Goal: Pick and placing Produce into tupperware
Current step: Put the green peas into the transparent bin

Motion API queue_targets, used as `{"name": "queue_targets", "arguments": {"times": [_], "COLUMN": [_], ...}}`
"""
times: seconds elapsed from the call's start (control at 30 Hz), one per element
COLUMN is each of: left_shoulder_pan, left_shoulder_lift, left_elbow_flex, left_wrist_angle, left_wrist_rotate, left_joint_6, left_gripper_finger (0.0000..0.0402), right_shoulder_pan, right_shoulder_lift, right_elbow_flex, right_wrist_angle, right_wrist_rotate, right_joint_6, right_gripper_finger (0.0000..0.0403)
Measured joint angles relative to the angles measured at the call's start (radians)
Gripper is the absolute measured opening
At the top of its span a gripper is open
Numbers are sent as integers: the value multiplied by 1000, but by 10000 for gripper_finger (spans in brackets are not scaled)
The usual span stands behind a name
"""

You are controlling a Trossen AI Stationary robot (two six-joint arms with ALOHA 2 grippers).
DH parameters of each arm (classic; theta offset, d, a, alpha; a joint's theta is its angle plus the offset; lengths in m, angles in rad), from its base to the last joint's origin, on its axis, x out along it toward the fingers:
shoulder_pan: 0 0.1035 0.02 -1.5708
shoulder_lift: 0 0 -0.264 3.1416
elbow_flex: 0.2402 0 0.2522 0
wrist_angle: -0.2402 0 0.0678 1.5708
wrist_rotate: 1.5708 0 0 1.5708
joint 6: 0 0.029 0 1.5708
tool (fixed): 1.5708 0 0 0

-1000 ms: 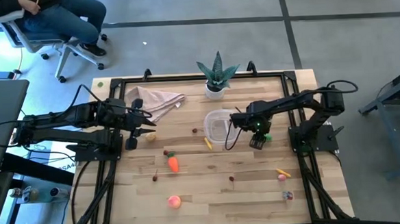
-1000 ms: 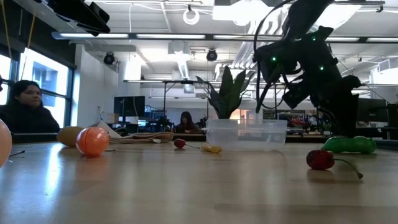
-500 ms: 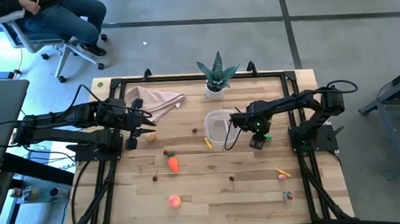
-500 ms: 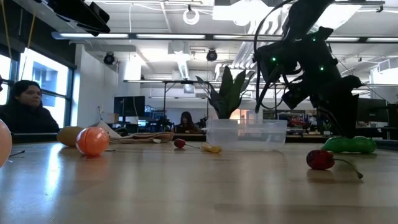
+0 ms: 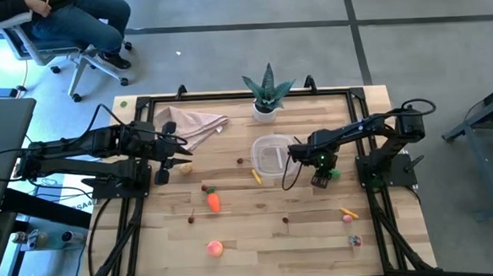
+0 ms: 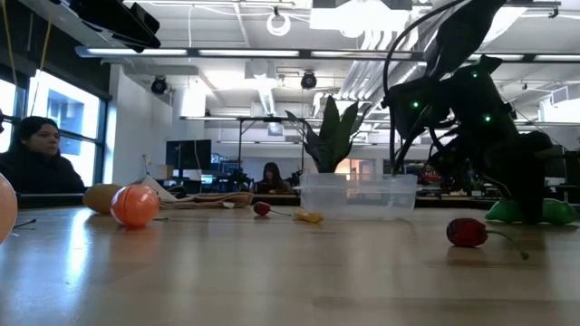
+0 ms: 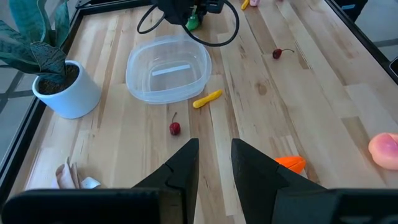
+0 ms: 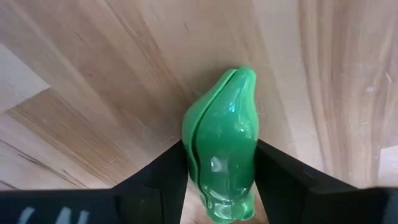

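My right gripper (image 5: pixel 320 178) stands over the green pod (image 8: pixel 222 137), near the table's right side, just right of the clear tupperware (image 5: pixel 270 156), and is shut on the pod. The pod lies on the wood (image 6: pixel 535 212). My left gripper (image 7: pixel 215 168) hovers open at the table's left, beside a small yellowish fruit (image 5: pixel 185 166). An orange carrot (image 5: pixel 213 201), a pink-orange peach (image 5: pixel 214 249), a yellow strip (image 5: pixel 256 176) and a cherry (image 7: pixel 175 128) lie loose on the table. My right gripper has the green pod pinched between its two fingers, one on each long side (image 8: pixel 194 155) near the thicker end. The fingers (image 8: pixel 168 168) come from above and point down, lying across the pod. The pod rests on the table, its pointed tip (image 8: pixel 244 76) sticking out beyond the fingers.
A potted spiky plant (image 5: pixel 266 95) stands at the far edge behind the tupperware. A beige cloth (image 5: pixel 191 124) lies far left. Small pieces (image 5: pixel 348 214) sit near the right front corner. A person sits on a chair (image 5: pixel 63 29) beyond the far left corner.
My right gripper has moved a little toward the table's right and near edges and come down lower. The green pod has shifted the same way along the table with it.
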Motion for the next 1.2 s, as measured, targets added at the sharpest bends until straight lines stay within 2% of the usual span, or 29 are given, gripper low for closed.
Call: {"name": "queue_targets", "arguments": {"times": [0.43,0.77,1.2], "left_shoulder_pan": [0,0,0], "left_shoulder_lift": [0,0,0], "left_elbow_flex": [0,0,0], "left_wrist_angle": [0,0,0], "left_wrist_rotate": [0,0,0], "left_joint_6": [0,0,0], "left_gripper_finger": [83,83,83], "right_shoulder_pan": [0,0,3], "right_shoulder_lift": [0,-1,-5], "right_elbow_flex": [0,1,18], "right_wrist_angle": [6,11,4], "right_wrist_rotate": [-4,-8,3], "right_joint_6": [30,32,115], "right_gripper_finger": [163,132,128]}}
